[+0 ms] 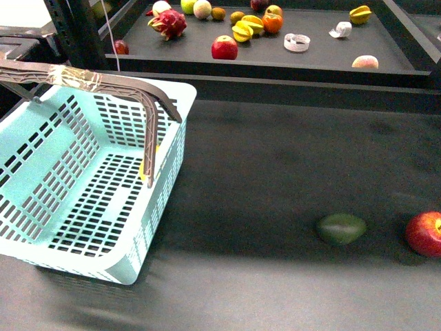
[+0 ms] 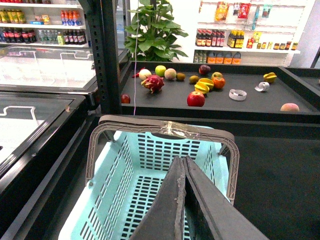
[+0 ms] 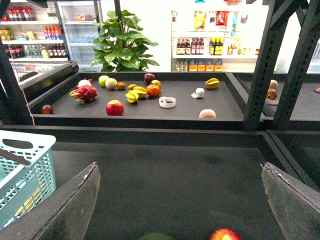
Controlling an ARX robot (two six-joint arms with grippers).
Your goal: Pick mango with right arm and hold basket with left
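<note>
The pale turquoise basket (image 1: 41,172) stands on the dark table at the left, one taped grey-brown handle (image 1: 83,77) raised across it. My left gripper (image 2: 182,161) hangs over the basket (image 2: 145,150) with its fingers pressed together and nothing between them. A small yellow patch (image 1: 143,169) shows inside the basket by its right wall; I cannot tell whether it is the mango. My right gripper (image 3: 180,167) is open over bare table, right of the basket (image 3: 30,170). Neither arm shows in the front view.
A dark green oval fruit (image 1: 341,228) and a red apple (image 1: 425,234) lie on the table at the near right, just below my right gripper. A raised back shelf (image 1: 331,52) holds several fruits, among them a red apple (image 1: 224,47) and a dragon fruit (image 1: 169,23).
</note>
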